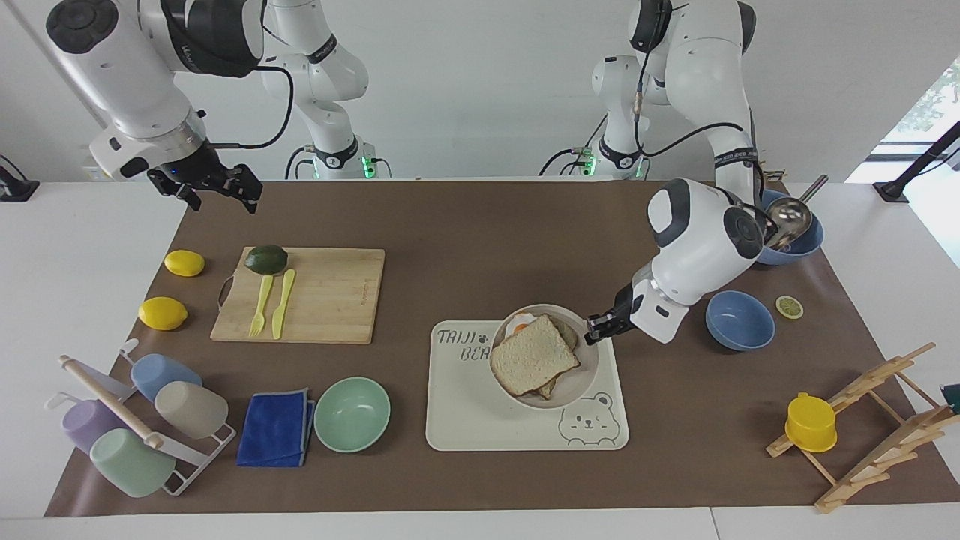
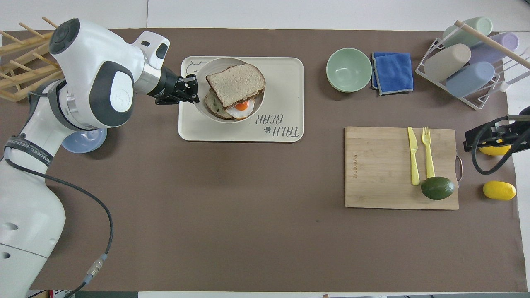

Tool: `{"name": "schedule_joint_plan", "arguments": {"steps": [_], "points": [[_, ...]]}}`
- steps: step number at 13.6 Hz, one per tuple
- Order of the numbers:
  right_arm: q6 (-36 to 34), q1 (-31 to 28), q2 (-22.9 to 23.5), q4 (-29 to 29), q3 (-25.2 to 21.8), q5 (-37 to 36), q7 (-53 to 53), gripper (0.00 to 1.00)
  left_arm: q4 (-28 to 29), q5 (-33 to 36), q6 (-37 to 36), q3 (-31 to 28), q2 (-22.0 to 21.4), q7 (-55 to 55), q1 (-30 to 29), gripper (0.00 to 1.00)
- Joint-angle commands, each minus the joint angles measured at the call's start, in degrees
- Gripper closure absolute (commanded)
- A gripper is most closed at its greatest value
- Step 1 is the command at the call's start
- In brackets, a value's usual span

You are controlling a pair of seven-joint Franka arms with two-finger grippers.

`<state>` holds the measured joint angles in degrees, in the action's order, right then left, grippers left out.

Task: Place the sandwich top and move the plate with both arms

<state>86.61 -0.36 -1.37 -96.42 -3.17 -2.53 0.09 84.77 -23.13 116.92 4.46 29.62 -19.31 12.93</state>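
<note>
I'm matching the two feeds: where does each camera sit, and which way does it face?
Facing view: high across the table, looking at the robots; both arms show, cut off by the top edge, the left gripper shut on the plate over the tray, the right gripper waiting open.
Overhead view: high above the robots' end, looking forward and steeply down; the left arm shows, of the right only its gripper.
Shared: plate, tray, cutting board, half a turn apart.
</note>
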Motion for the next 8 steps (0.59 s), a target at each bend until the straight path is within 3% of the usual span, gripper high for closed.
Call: {"name": "schedule_joint_plan", "arguments": {"steps": [1, 8], "points": [[-0.6, -0.4, -0.5, -0.4, 0.2, 1.6, 0.5, 0.00, -7.0, -1.7, 0.7, 0.2, 5.3, 0.4, 0.0, 1.00], [-0.6, -0.4, -0.5, -0.4, 0.2, 1.6, 0.5, 0.00, 2.3, -1.0, 10.6, 0.3, 3.6, 1.3, 2.4, 1.00]]}}
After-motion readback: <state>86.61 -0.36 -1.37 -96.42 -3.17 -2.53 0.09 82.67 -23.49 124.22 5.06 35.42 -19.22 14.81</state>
